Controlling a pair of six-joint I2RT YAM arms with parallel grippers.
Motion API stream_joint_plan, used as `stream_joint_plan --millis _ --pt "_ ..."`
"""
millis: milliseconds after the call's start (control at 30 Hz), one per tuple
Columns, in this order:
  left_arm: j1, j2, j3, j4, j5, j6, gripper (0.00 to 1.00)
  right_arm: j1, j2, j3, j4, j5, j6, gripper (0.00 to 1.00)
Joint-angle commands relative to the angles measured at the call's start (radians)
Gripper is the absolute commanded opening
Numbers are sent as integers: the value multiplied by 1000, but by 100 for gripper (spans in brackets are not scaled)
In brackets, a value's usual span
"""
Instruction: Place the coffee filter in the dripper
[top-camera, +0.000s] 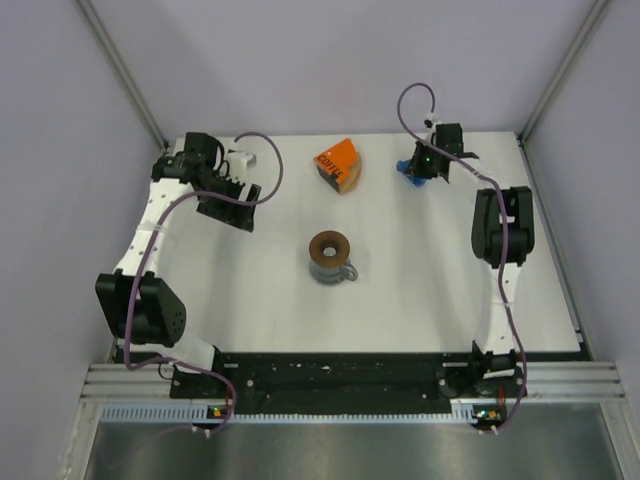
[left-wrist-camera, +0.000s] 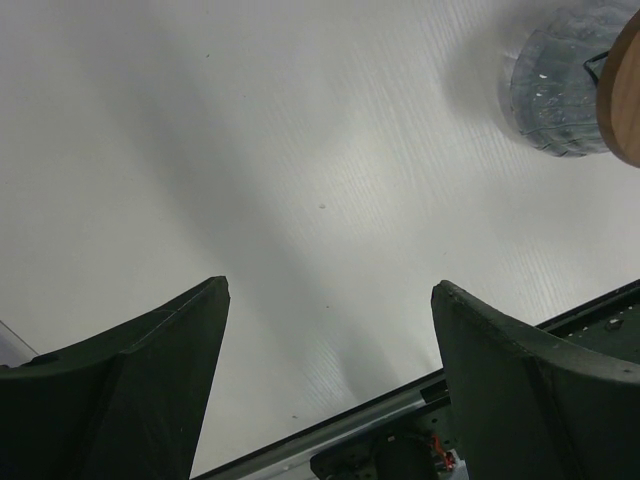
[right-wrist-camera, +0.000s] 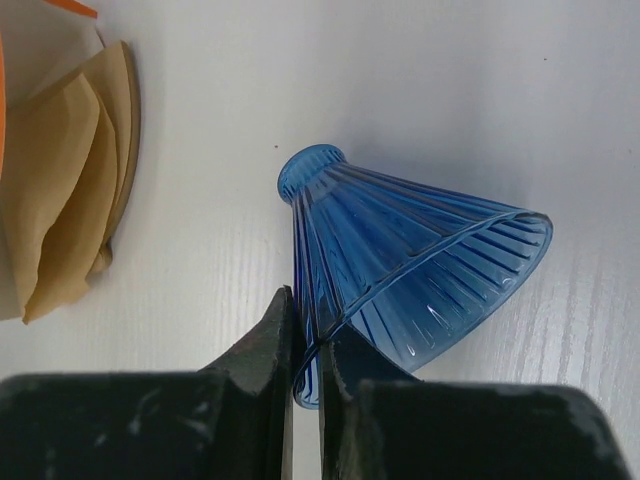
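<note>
Near edge of the bench (top-camera: 250, 320): both arm bases, left at 7 o'clock, right at 5 o'clock.

Bench centre: grey clear pitcher (top-camera: 333, 270) with handle, capped by a dark brown flat ring (top-camera: 328, 246). Shows at 1 o'clock in the left wrist view, well apart from the fingers.

Farther out, at 10 o'clock from the pitcher: left tool (top-camera: 232, 210), released, fingers (left-wrist-camera: 150, 380) spread wide, only bare bench between them. Hangs over the surface, touching none of the things.

At 12 o'clock from the pitcher: orange box (top-camera: 340, 165) marked COFFEE. Just beside it, the coffee filter (right-wrist-camera: 60, 200): tan paper, folded, several layers together on the bench. Sits at 10 o'clock from the dripper in the right wrist view, apart from it. Hard to make out from above.

Farthest, between 1 and 2 o'clock from the pitcher, near the back edge: right tool (top-camera: 416, 168), clenched on the dripper (right-wrist-camera: 400, 260). Pinches the wall at the wide rim between its two fingers. Blue ribbed cone tipped on its side, narrow end toward 11 o'clock in the wrist view, wide mouth toward 4 o'clock. Cannot tell whether resting on the bench or raised just off it.

Filter outside the dripper, not yet placed.
</note>
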Motion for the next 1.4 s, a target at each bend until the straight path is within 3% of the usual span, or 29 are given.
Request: stream_joint_plan --millis 0,333,467,667,1033,1367 --pt "-8 -41 69 1 83 -57 88 24 -154 -77 -21 27 -158 0" --pt "-47 0 243 -7 118 -188 86 301 -647 -456 123 400 -746 0" --pt "-63 -1 296 -14 112 -211 86 403 -760 -499 84 420 -911 0" --pt "-148 -9 421 -37 65 -200 87 636 -929 -591 83 452 -1307 0" --pt "-435 -86 498 -8 7 -132 90 1018 -931 -645 63 785 -1669 0" --pt "-498 -49 383 -4 -133 -146 84 1090 -865 -623 73 893 -1729 0"
